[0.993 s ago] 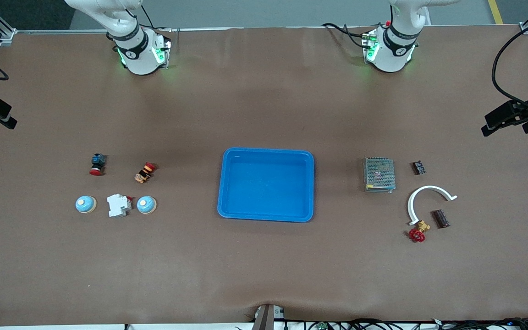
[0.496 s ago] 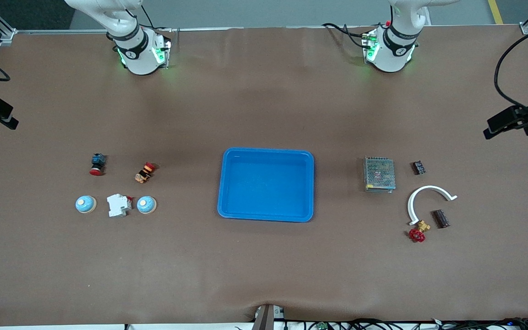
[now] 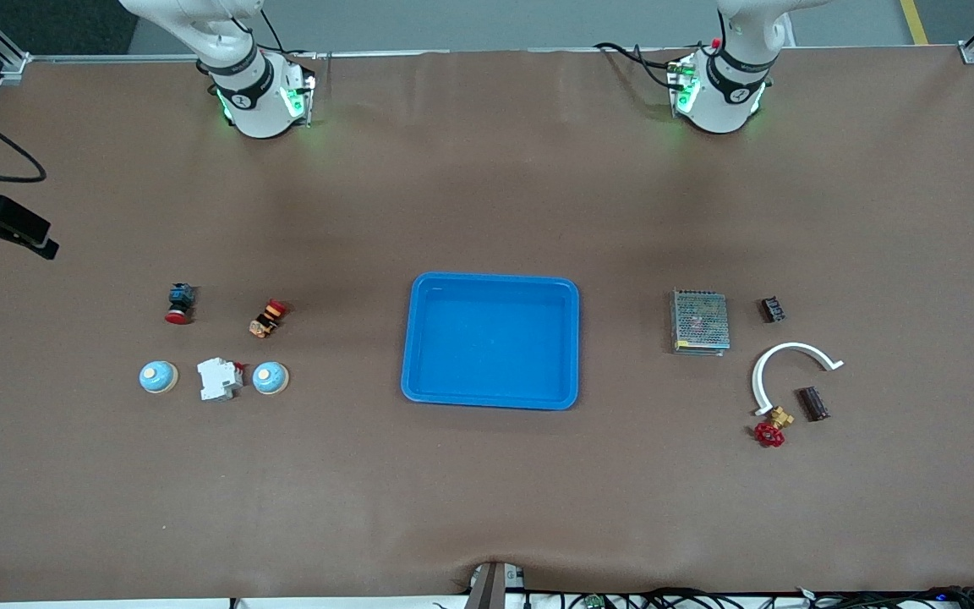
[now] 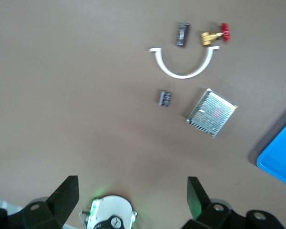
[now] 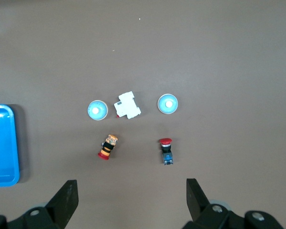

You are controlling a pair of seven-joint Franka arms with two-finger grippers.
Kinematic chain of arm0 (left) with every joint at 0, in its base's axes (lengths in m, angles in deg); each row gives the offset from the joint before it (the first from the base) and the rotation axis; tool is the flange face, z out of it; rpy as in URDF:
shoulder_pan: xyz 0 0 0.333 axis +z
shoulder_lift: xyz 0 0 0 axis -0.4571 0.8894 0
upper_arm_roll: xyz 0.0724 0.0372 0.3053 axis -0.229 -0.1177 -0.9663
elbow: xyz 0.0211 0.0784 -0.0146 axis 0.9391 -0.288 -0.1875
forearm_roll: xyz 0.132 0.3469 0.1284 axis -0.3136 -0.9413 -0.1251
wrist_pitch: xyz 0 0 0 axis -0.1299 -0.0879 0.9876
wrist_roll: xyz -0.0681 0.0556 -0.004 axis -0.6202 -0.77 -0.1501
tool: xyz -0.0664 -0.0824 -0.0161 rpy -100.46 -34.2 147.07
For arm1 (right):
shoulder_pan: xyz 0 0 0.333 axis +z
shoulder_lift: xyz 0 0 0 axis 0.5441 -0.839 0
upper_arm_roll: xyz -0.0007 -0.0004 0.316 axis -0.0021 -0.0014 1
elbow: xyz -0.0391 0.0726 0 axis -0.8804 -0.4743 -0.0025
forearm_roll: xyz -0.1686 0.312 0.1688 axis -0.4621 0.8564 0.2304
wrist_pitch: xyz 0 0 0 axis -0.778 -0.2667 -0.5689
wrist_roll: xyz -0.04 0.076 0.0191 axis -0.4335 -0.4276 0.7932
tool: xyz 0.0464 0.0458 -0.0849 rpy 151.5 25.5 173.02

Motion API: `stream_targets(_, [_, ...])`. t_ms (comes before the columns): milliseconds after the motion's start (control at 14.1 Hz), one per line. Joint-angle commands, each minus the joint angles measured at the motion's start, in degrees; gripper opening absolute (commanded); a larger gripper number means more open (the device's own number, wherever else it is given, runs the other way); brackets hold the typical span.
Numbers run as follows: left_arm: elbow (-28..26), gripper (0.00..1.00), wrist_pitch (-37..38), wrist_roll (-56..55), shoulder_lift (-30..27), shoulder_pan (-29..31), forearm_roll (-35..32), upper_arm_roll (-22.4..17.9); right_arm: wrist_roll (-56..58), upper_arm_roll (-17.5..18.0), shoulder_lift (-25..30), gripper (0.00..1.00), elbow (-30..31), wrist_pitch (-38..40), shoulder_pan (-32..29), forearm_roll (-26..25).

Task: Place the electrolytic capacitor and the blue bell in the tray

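Since a second before, my left gripper [image 4: 132,198] had moved outward and right gripper [image 5: 131,199] had sunk slightly; both spread wide, empty. The shallow bright blue plastic tray [image 3: 407,355] sat mid-table, the dark cylindrical capacitor [image 3: 813,403] and two blue dome bells [image 3: 270,378] outside it. My fingertips were in view.

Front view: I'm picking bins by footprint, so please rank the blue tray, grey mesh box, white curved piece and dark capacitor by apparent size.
1. blue tray
2. white curved piece by span, grey mesh box by solid area; too alike to rank
3. dark capacitor
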Motion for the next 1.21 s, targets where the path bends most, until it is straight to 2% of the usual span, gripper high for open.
stream_targets(0, [-0.32,1.0,2.29,-0.22,-2.3,3.43,1.39,-0.11,-0.56,0.47,-0.28,1.0,2.3,-2.56,-0.94,-0.2])
stream_targets(284, [-0.41,1.0,3.7,0.22,-2.12,4.14,1.13,-0.03,-0.56,0.47,-2.21,1.0,3.0,-4.31,-0.94,-0.37])
stream_targets(496, [-0.14,1.0,9.74,0.57,-2.74,4.14,1.04,0.06,-0.47,0.47,-2.65,1.0,10.88,-13.68,-1.29,-0.72])
stream_targets(567, [-0.14,1.0,11.08,0.57,-4.48,4.14,1.13,-0.03,-0.56,0.47,-3.0,1.0,13.44,-17.03,-1.47,-0.81])
stream_targets(780, [-0.32,1.0,13.11,0.66,-7.31,4.14,1.65,0.23,-0.38,0.47,-8.08,1.0,15.05,-21.62,-2.87,-0.99])
stream_targets(922, [-0.06,1.0,11.11,0.66,-4.78,2.48,1.65,0.85,-0.3,0.47,-12.04,1.0,15.05,-26.0,-3.49,-0.99])
stream_targets(1134, [0.03,1.0,2.59,0.14,-3.01,0.98,1.74,3.74,0.32,0.47,-18.89,1.0,14.78,-32.51,-5.77,-0.9])
